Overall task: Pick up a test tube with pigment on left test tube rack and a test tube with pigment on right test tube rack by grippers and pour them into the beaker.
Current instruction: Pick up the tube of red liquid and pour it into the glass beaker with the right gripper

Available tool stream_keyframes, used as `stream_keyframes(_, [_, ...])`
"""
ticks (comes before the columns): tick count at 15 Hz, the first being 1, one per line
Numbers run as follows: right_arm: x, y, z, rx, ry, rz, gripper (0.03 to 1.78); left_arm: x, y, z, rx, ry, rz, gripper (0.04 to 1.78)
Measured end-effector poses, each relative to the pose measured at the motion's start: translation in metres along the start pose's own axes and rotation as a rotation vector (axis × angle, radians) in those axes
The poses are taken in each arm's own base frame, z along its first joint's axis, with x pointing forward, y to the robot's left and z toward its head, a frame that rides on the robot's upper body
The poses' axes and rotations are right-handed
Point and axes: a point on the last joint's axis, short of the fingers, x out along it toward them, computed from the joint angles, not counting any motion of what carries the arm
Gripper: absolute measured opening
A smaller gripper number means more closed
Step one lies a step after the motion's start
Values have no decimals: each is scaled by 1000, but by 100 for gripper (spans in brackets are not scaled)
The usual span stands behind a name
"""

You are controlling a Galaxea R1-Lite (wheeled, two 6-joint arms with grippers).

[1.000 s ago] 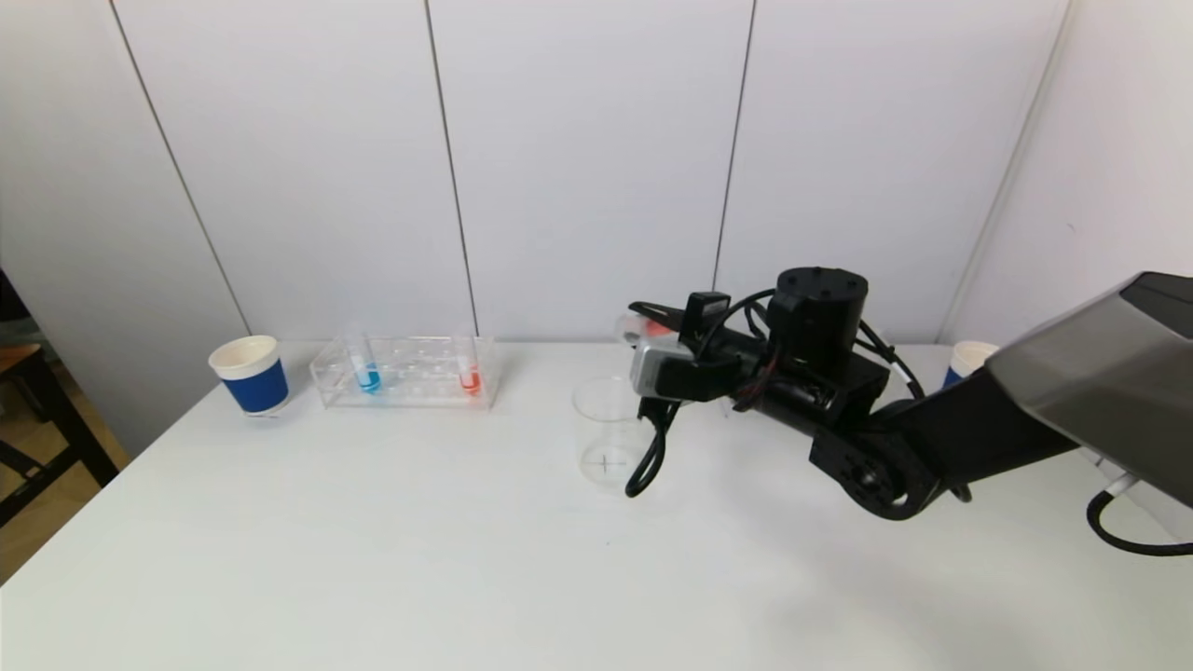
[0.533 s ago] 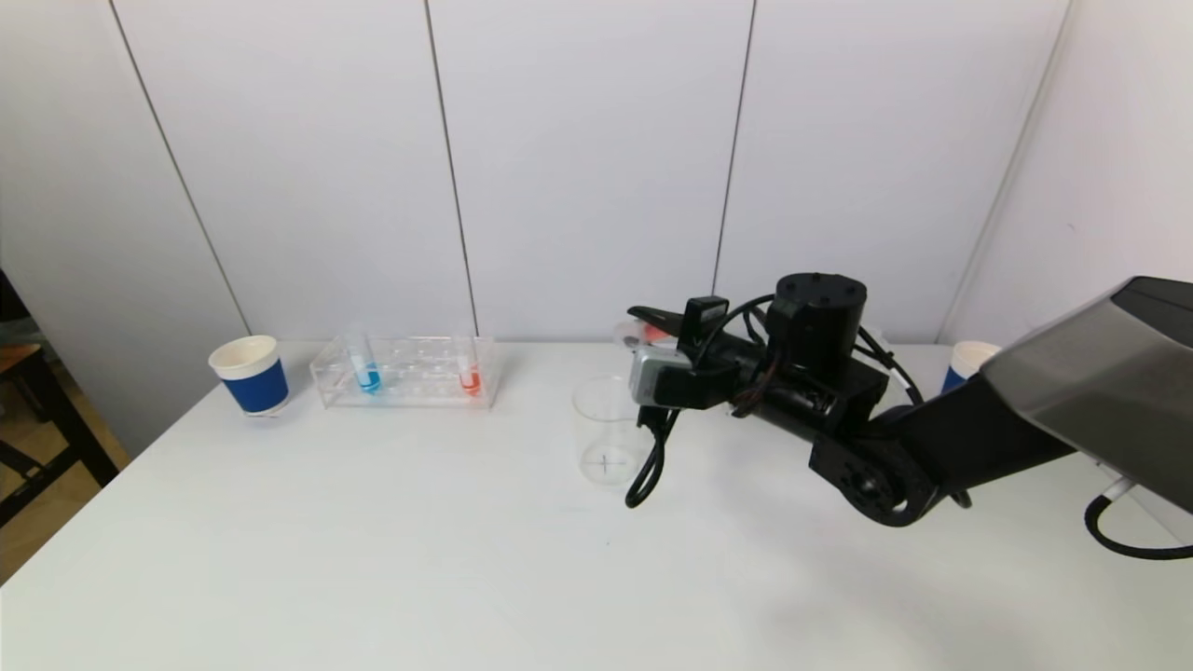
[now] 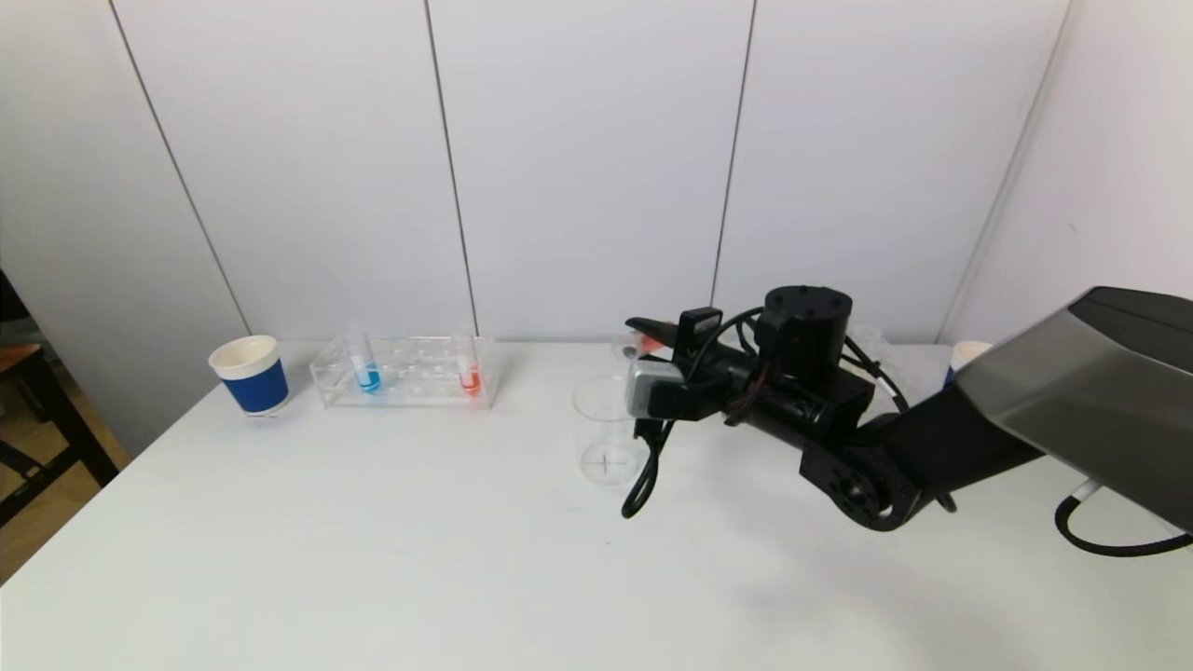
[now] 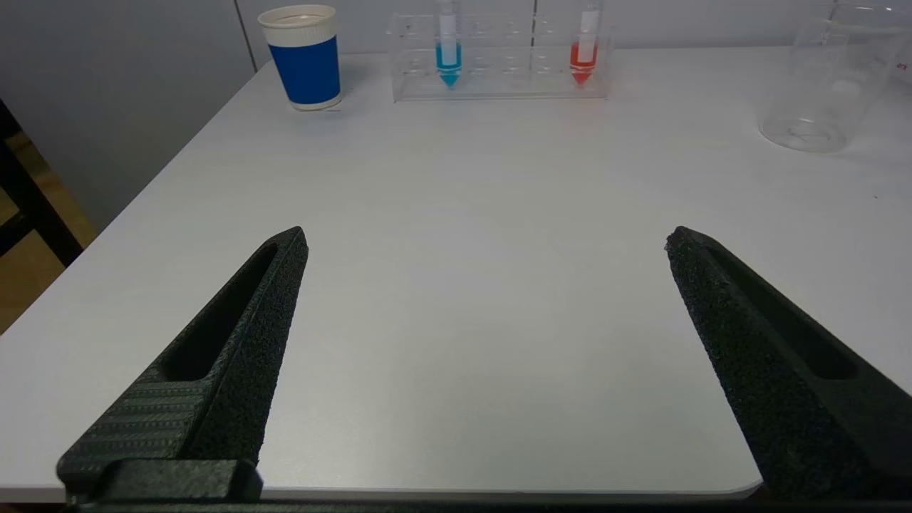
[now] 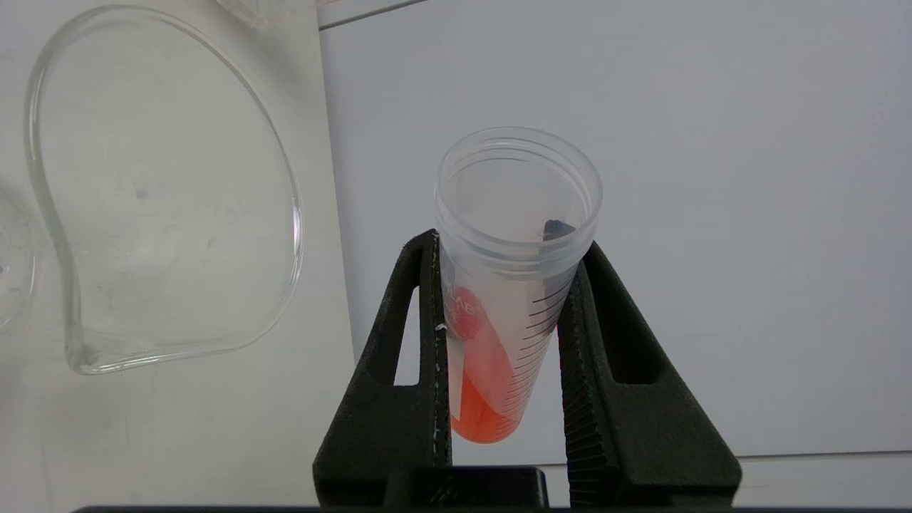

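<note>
Blue-banded white paper forms the cup [image 3: 250, 374] seen at the far left of the white worktop [image 3: 373, 540]. Just beside it the clear plastic test tube rack [image 3: 406, 371] is found, in which a tube of blue pigment [image 3: 364, 366] and a tube of orange-red pigment [image 3: 469, 368] are kept upright, so the left-hand pick is judged not yet begun. The left end effector [image 4: 484, 356] is seen only in its wrist view, low over the near worktop and well apart from the rack, with its fingers spread wide and nothing between them. Near the middle the clear glass beaker [image 3: 607, 429] is seen, with no pigment visible in it. Just beside and above its rim the right end effector [image 3: 643, 334] is clamped on an uncapped clear plastic tube holding orange-red pigment [image 5: 507, 285], tipped with the liquid pooled toward its base; pouring is judged to be only starting. Behind the right arm part of a second paper cup [image 3: 962, 358] is visible. Compared with a second ago, the right arm has been lowered slightly.
</note>
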Motion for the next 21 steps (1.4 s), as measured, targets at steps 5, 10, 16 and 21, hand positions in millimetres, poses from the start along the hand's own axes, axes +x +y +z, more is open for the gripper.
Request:
stream_keyframes(5, [3,-1,1,-52,23,-9,49,0,0,0,0,0,0,176])
stream_keyframes(10, [3,-1,5,-110,63,-16,49,0,0,0,0,0,0,176])
stream_keyframes(16, [5,0,14,-161,100,-23,49,0,0,0,0,0,0,176])
stream_keyframes(21, [5,1,17,-193,121,-31,49,0,0,0,0,0,0,176])
